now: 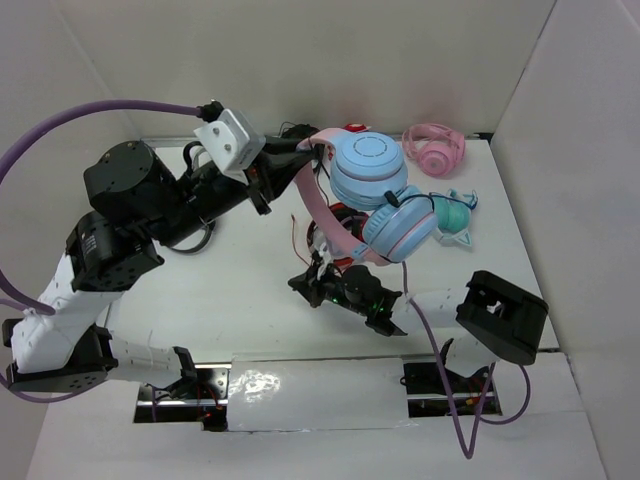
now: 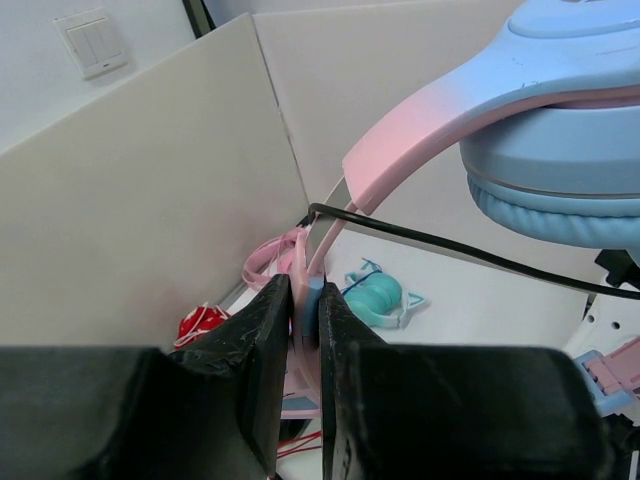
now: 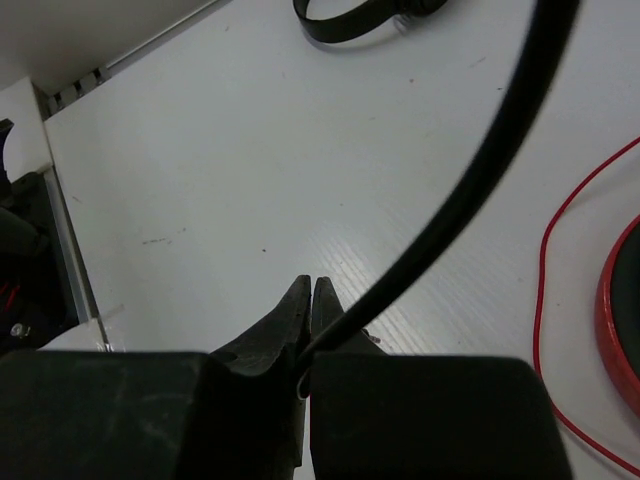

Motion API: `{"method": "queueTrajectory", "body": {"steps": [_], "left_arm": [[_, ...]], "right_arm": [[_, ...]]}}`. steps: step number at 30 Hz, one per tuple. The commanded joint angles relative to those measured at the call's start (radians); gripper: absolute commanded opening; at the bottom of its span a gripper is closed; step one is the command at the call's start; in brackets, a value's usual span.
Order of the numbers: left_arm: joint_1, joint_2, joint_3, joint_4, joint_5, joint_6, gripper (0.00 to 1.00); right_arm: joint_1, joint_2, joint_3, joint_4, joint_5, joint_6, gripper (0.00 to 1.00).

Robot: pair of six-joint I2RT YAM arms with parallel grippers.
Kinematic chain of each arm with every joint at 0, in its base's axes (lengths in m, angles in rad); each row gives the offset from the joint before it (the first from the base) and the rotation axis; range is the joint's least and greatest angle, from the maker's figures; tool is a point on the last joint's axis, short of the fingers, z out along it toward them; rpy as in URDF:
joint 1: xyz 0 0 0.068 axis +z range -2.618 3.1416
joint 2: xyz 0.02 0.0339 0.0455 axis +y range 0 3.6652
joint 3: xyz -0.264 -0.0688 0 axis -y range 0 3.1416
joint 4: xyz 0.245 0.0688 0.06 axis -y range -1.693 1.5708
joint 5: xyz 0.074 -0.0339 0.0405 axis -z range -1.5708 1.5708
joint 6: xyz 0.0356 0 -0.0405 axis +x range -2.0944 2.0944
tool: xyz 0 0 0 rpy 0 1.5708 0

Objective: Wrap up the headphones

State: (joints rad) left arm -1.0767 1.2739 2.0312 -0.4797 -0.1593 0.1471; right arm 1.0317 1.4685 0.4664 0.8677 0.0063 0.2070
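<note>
The headphones hang in the air: two light-blue ear cups (image 1: 368, 168) and a pink headband (image 1: 322, 205). My left gripper (image 1: 316, 148) is shut on the headband near its top; in the left wrist view the jaws (image 2: 308, 305) clamp the pink band, with a blue cup (image 2: 560, 170) at upper right and the black cable (image 2: 450, 245) running across. My right gripper (image 1: 298, 283) sits low over the table below the headphones. In the right wrist view it (image 3: 311, 290) is shut on the black cable (image 3: 480, 170), which rises to the upper right.
An all-pink pair (image 1: 435, 146) lies at the back right and a teal pair (image 1: 452, 212) beside the hanging cups. A red pair with a red cord (image 3: 560, 230) lies under the headphones. A black loop (image 1: 200, 240) lies near the left arm. White walls enclose the table.
</note>
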Motion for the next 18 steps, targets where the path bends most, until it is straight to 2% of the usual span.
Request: {"method": "queueTrajectory", "body": {"steps": [1,4,6,8,10,11,12,13,14,15,16,17,18], "left_arm": [[-0.003,-0.031,0.044,0.112,0.007,-0.049,0.00],[-0.003,-0.038,0.018,0.145,-0.057,-0.024,0.00],[-0.003,-0.044,-0.008,0.202,-0.114,0.015,0.00],[-0.003,-0.047,-0.066,0.269,-0.226,0.101,0.00],[0.027,-0.065,-0.175,0.419,-0.267,0.179,0.00],[0.053,-0.073,-0.198,0.438,-0.273,0.168,0.00],[0.090,-0.071,-0.186,0.409,-0.247,0.125,0.00],[0.178,-0.068,-0.172,0.288,-0.206,0.071,0.00],[0.225,-0.071,-0.166,0.244,-0.104,-0.020,0.00],[0.271,-0.076,-0.175,0.216,-0.059,-0.046,0.00],[0.347,-0.077,-0.190,0.202,-0.031,-0.064,0.00],[0.378,-0.082,-0.206,0.202,-0.019,-0.090,0.00],[0.412,-0.077,-0.219,0.197,-0.010,-0.102,0.00]], "right_arm": [[0.007,0.015,0.029,0.136,-0.022,0.011,0.00],[0.007,-0.028,-0.023,0.139,0.041,0.026,0.00],[0.007,-0.074,-0.078,0.101,0.165,0.081,0.00],[0.007,-0.175,-0.130,0.028,0.237,0.144,0.00],[0.004,-0.307,-0.211,-0.080,0.342,0.190,0.00],[0.005,-0.353,-0.244,-0.143,0.383,0.245,0.00],[0.005,-0.444,-0.258,-0.248,0.461,0.268,0.00],[0.004,-0.497,-0.270,-0.309,0.506,0.287,0.00],[0.004,-0.546,-0.287,-0.381,0.546,0.339,0.00],[0.002,-0.654,-0.291,-0.518,0.631,0.357,0.00],[-0.001,-0.715,-0.296,-0.582,0.674,0.380,0.00],[-0.005,-0.837,-0.305,-0.645,0.702,0.414,0.00],[-0.009,-0.893,-0.311,-0.723,0.742,0.408,0.00]]}}
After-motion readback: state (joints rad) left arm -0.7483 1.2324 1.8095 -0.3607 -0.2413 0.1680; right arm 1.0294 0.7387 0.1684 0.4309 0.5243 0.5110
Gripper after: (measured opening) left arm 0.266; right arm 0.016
